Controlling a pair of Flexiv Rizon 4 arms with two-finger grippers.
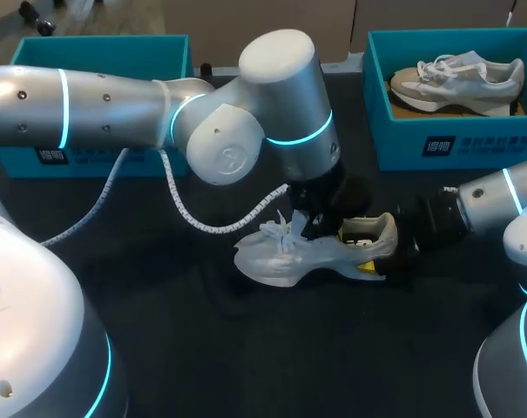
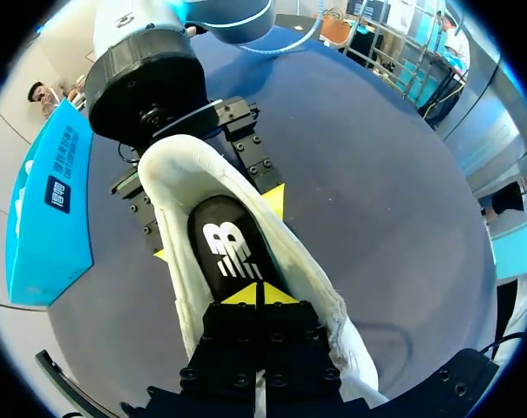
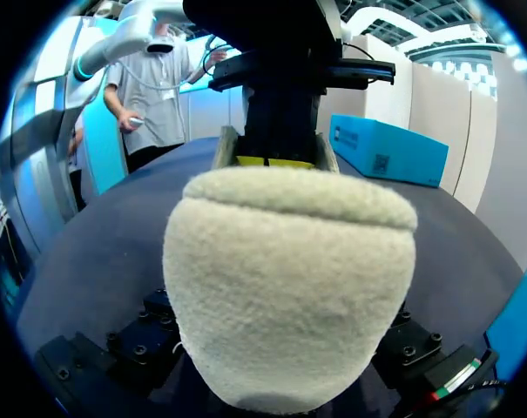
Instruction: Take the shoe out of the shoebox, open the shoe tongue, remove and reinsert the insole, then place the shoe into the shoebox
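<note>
A white sneaker (image 1: 280,257) lies in the middle of the black table (image 1: 246,366), toe to the left. My right gripper (image 1: 357,251) comes in from the right and holds the heel, one yellow tip on each side of it. The fuzzy heel (image 3: 289,279) fills the right wrist view, between that gripper's black fingers (image 3: 141,344). My left gripper (image 1: 308,225) hangs down over the shoe's mouth. In the left wrist view its tips (image 2: 256,296) are pressed together at the front of the black insole (image 2: 228,248). Whether they pinch anything is hidden.
An open teal shoebox (image 1: 420,144) at the back right holds a second sneaker (image 1: 459,83). Another teal shoebox (image 1: 97,52) stands at the back left, partly behind my left arm. A white coiled cable (image 1: 193,218) hangs from that arm near the shoe's toe.
</note>
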